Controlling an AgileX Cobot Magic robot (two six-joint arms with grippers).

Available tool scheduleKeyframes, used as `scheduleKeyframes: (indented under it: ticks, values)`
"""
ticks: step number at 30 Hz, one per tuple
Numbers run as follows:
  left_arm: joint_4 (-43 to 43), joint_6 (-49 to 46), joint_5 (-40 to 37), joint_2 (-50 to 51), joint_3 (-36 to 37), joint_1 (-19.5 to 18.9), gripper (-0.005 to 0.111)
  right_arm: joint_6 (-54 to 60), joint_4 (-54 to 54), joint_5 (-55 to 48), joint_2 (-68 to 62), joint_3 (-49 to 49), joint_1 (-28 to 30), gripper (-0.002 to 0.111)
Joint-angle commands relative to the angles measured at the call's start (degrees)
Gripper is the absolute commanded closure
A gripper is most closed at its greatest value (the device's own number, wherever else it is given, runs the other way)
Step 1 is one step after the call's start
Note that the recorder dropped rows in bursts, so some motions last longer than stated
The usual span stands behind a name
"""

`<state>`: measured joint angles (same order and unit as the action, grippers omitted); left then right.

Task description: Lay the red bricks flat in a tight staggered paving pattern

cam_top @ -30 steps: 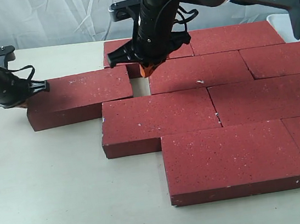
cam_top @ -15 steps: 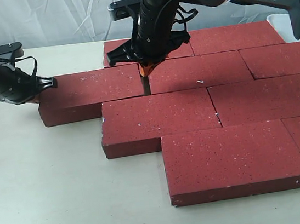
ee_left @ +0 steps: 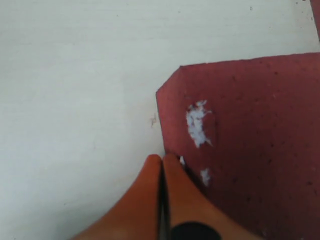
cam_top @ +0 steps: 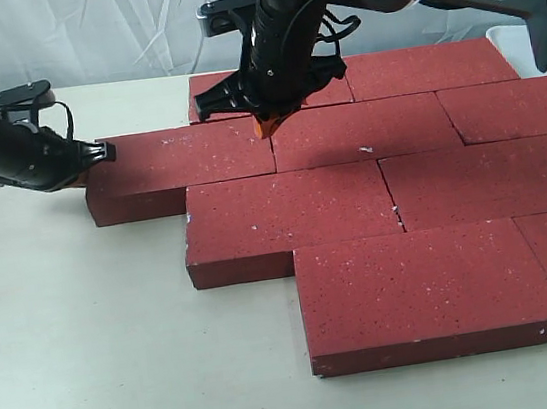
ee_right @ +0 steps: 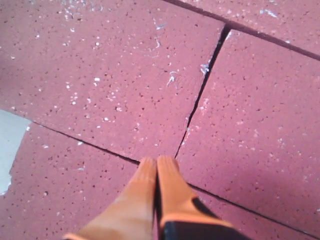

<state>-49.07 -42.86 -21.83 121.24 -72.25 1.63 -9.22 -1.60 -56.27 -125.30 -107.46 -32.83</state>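
Several red bricks (cam_top: 383, 195) lie flat in staggered rows on the pale table (cam_top: 90, 340). The leftmost brick of the second row (cam_top: 182, 161) now butts against its neighbour (cam_top: 365, 130). My left gripper (cam_top: 96, 159) is shut, its orange tips (ee_left: 162, 159) against that brick's chipped left end (ee_left: 250, 140). My right gripper (cam_top: 265, 125) is shut and empty. Its tips (ee_right: 157, 162) hover right at the joint (ee_right: 200, 100) where the bricks meet.
A white curtain (cam_top: 110, 34) hangs behind the table. A white object (cam_top: 523, 30) sits at the far right edge behind the bricks. The tabletop stretches to the left and in front of the paving.
My left gripper has pushed the leftmost brick to the right, closing the gap to its neighbour. The right gripper stayed over the joint.
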Motion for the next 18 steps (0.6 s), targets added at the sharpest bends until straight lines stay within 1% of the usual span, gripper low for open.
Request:
scheduleKeyframes:
  ticks: [1,8,11,14,18]
  values:
    - [-1.9,-1.3,-0.9,0.0,-0.3,0.3,0.107,-0.1,0.4,0.4,0.7,-0.3,0.4,0.109]
    - [-1.9,-1.5,-0.3,0.0,-0.3,0.3,0.107,-0.1,0.4,0.4,0.7,-0.3,0.4,0.109]
    - [-0.6,-1.5,-0.3,0.0,-0.3,0.1,0.107,-0.1,0.4,0.4,0.7,-0.3,0.4,0.109]
    - [1.9,-1.4,-1.3,-0.4,-0.3,-0.7,0.107,-0.1,0.4,0.4,0.7,-0.3,0.4,0.109]
    - [2.4,-0.7,-3.1,-2.2,-0.3,-2.7,0.107,-0.1,0.4,0.3,0.7,-0.3,0.4,0.109]
